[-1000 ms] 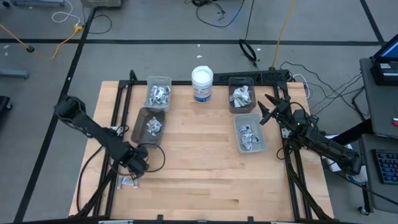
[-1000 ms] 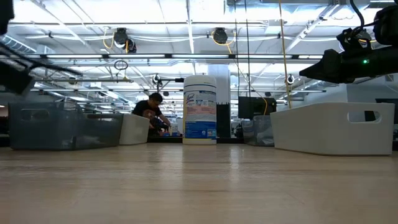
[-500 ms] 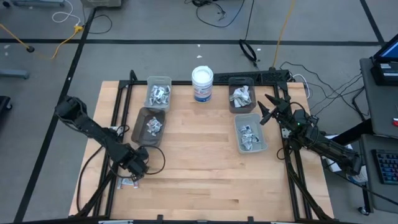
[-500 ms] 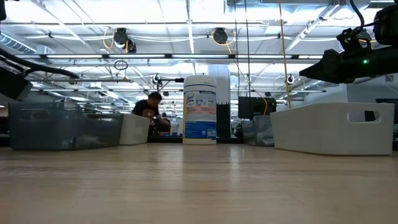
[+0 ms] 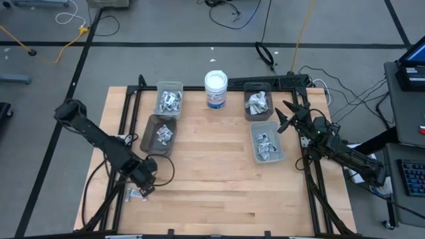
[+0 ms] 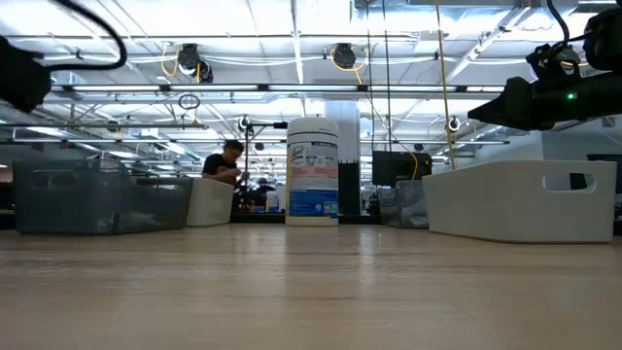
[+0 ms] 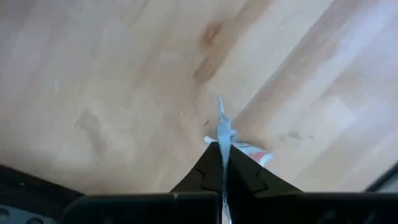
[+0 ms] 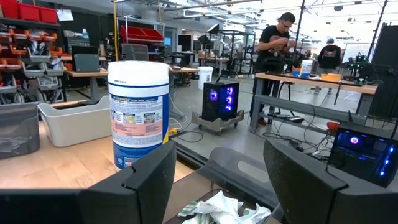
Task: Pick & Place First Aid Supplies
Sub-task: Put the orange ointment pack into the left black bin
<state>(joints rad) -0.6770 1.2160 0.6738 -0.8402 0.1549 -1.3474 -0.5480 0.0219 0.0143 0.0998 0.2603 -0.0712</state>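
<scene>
Pickup step is underway: left gripper (image 7: 222, 163) is pinching a thin white packet (image 7: 221, 127) edge-on, just above the table (image 5: 219, 179) near its left front edge. Right gripper (image 8: 214, 177) is waiting with fingers spread over the right-hand bins (image 5: 268, 146). Next move likely calls for lifting clear and carrying to a bin.

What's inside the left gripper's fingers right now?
The left gripper is shut on a thin white packet, held edge-on and sticking out past the fingertips above the wooden table. The part between the pads is covered, so its print is unreadable.
</scene>
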